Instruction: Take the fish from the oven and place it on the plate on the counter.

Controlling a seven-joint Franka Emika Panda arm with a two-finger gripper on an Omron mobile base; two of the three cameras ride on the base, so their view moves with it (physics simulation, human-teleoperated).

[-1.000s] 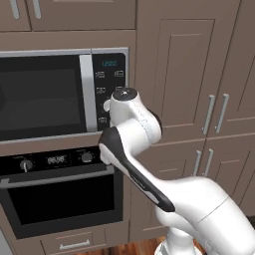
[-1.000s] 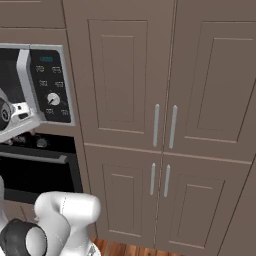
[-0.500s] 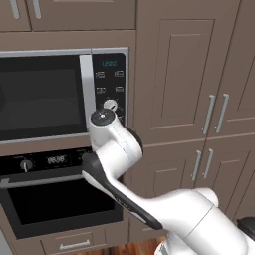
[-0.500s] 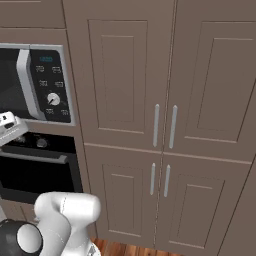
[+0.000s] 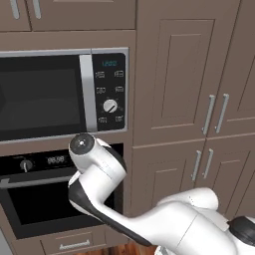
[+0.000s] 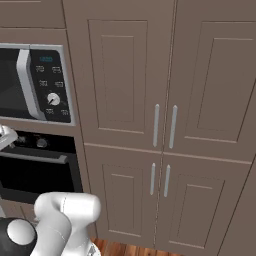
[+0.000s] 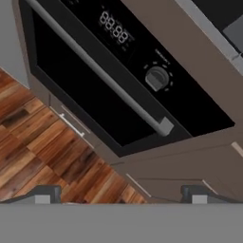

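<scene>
Oven: the built-in black oven with a glass door (image 5: 47, 201) sits low in the brown cabinet wall, directly under the microwave; its door is shut, and the dark glass gives no view of the inside.
Oven handle: a long silver bar handle (image 7: 97, 69) runs across the top of the door, just below the control strip; in the hand view it crosses the frame on a slant.
Oven controls: a digital display (image 7: 113, 27) and a round dark knob (image 7: 157, 77) sit side by side on the black strip above the handle.
Fish: cannot tell where it lies; nothing of it is visible through the closed door.
Microwave: a black-and-silver microwave with a keypad and white dial (image 5: 110, 105) is set in the wall above the oven, door shut.
Cabinets: tall brown panelled cabinet doors with slim silver vertical handles (image 6: 164, 126) fill the wall to the right of the oven.
Drawer: a narrow brown drawer with a small silver pull (image 7: 71, 125) lies just under the oven door.
Floor: reddish-brown wooden plank floor (image 7: 42, 156) lies below the drawer.
Arm: the white arm with dark joints (image 5: 97, 174) bends in front of the oven's right side.
Tool: the two-finger tool (image 7: 121, 194) has its jaws spread wide, one dark fingertip at each side of the hand view, nothing between them; it points at the oven front and touches nothing.
</scene>
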